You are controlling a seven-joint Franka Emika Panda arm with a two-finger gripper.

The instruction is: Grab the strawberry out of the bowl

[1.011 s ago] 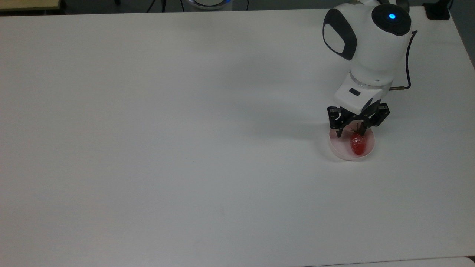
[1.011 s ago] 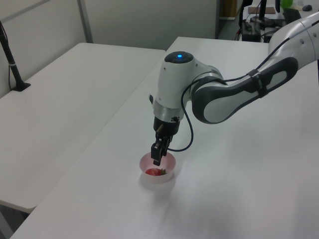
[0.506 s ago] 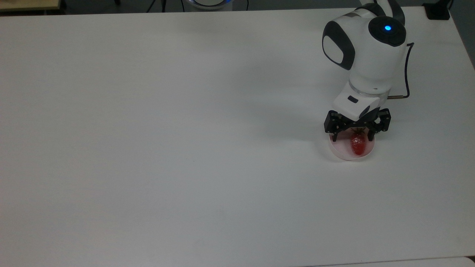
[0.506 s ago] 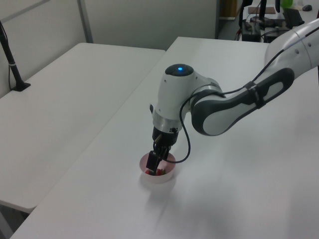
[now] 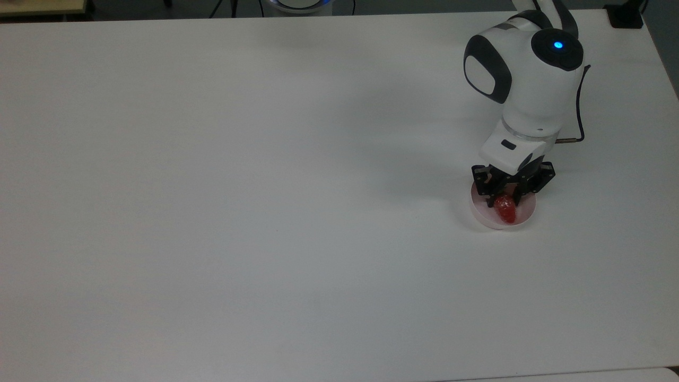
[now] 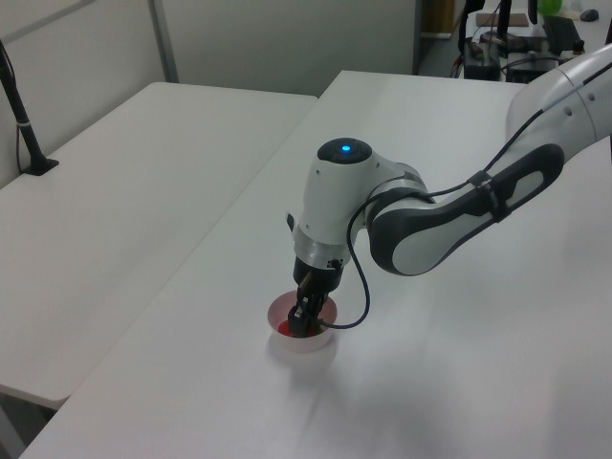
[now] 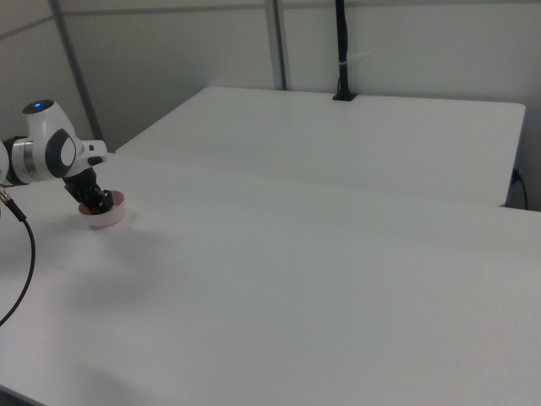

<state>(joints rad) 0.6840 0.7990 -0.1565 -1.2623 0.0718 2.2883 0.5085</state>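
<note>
Top view, right of centre: the hand [image 5: 504, 199] reaches down into the pink bowl [image 5: 522, 215] on the white desk [image 5: 238, 185], its fingers pinching the strawberry [image 5: 506, 210], which lies inside the bowl.
</note>
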